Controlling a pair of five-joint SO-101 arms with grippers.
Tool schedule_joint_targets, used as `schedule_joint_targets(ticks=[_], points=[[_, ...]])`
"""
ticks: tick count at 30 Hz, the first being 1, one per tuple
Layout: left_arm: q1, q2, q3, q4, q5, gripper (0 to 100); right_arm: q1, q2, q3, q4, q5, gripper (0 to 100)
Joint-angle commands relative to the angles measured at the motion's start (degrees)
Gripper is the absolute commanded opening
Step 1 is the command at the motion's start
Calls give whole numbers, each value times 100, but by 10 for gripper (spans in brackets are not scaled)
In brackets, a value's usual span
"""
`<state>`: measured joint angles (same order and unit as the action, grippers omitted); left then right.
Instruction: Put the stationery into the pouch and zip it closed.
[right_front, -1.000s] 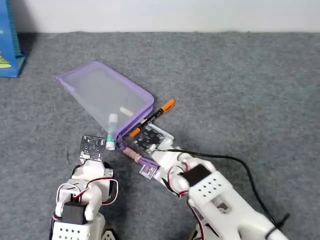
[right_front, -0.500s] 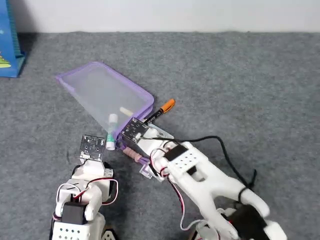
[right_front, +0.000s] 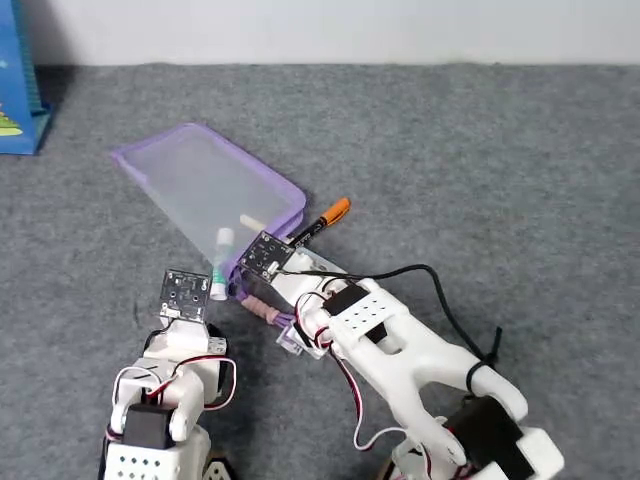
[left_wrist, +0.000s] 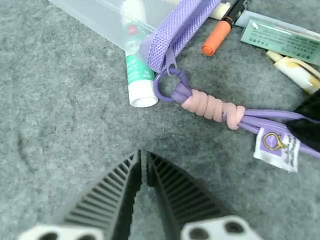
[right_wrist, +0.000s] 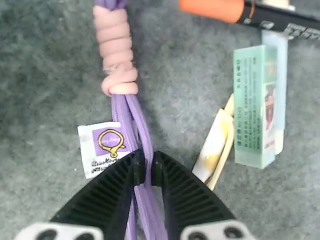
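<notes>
A blue box (right_front: 14, 85) sits on grey carpet (right_front: 500, 150) near a white wall (right_front: 350, 30).

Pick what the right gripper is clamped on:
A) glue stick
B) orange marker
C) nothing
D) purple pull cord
D: in the right wrist view the right gripper is shut on the purple pull cord, just below its pink wrap.

The right arm (right_front: 370, 325) has swung left and forward along the pouch's (right_front: 200, 180) strap (right_front: 265, 312). Its wrist is now beside the pouch's near corner, hiding more of the orange marker (right_front: 325, 220).
</notes>
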<state>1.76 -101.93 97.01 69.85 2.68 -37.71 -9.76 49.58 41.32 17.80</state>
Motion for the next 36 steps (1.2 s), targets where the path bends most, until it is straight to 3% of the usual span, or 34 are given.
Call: schedule_joint_targets(ticks=[1, 14, 23, 29, 36], points=[[0, -70, -48, 9, 35, 17, -40, -154, -167, 224, 0, 9], [0, -70, -48, 9, 35, 17, 382, -2668, -167, 1903, 97, 9], [-9, -70, -48, 9, 35, 17, 1262, -2747, -141, 2659, 607, 36], [-9, -70, -48, 9, 35, 17, 822, -2782, -176, 2870, 360, 225], [0, -70, -48, 9, 35, 17, 268, -2712, -870, 2756, 26, 213]])
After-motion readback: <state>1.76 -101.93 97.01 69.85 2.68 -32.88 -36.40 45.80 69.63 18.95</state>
